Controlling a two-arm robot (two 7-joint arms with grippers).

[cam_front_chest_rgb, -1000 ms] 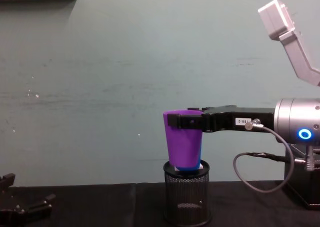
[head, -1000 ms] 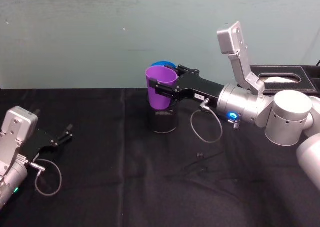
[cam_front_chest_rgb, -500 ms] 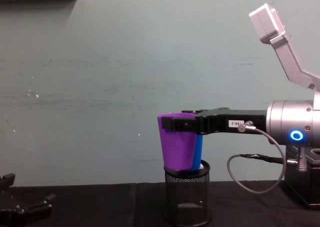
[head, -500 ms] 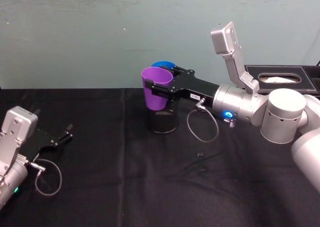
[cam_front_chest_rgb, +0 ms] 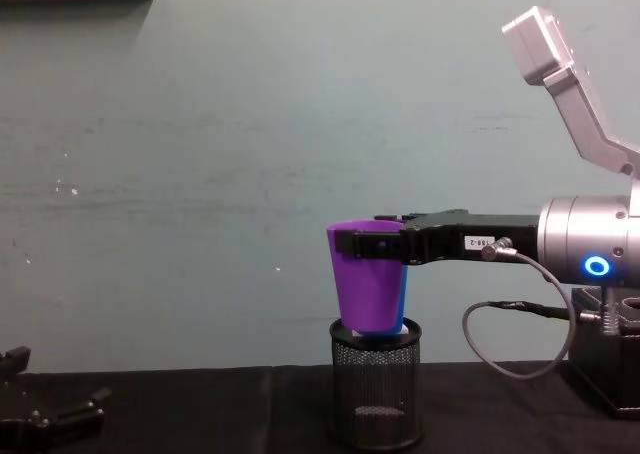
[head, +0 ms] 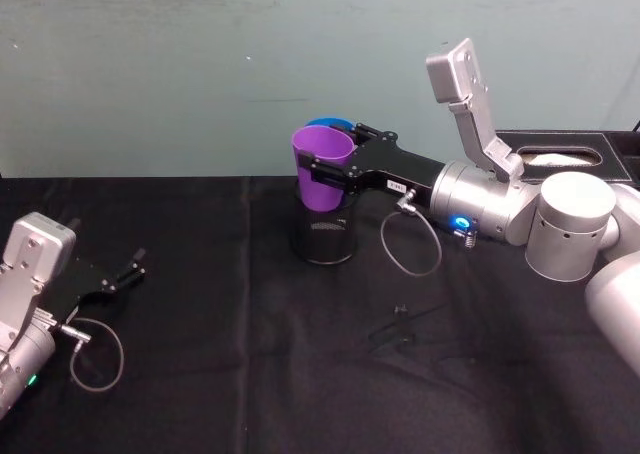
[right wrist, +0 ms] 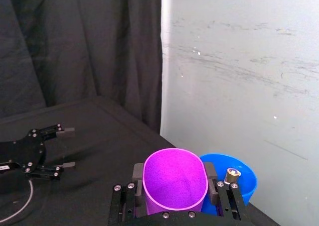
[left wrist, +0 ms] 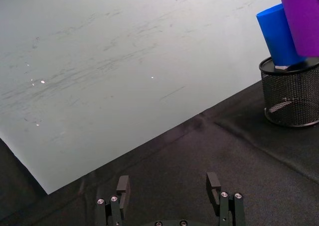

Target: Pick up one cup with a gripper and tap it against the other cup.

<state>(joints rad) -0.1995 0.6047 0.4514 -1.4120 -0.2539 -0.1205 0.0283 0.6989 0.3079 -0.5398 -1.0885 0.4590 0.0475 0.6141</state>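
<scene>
My right gripper (head: 336, 166), black with a small white label, is shut on the purple cup (head: 321, 171) near its rim and holds it upright in the air. The blue cup (head: 328, 126) stands in the top of a black wire-mesh pen holder (head: 322, 240), just behind the purple one. In the right wrist view the purple cup (right wrist: 174, 181) sits between the fingers (right wrist: 138, 173) and its side is up against the blue cup (right wrist: 234, 180). From the chest, the purple cup (cam_front_chest_rgb: 368, 286) covers nearly all of the blue cup (cam_front_chest_rgb: 401, 300). My left gripper (head: 127, 273) is held open just above the table, far left.
A black cloth covers the table (head: 220, 374). At the back right stands a black tissue box (head: 565, 146). A small dark scrap (head: 400, 312) lies on the cloth in front of the right arm. The teal wall (head: 200, 64) is close behind the pen holder (cam_front_chest_rgb: 375, 384).
Half a second ago the purple cup had swung left, away from the blue cup. It has now come back right, against it. The left arm has not moved.
</scene>
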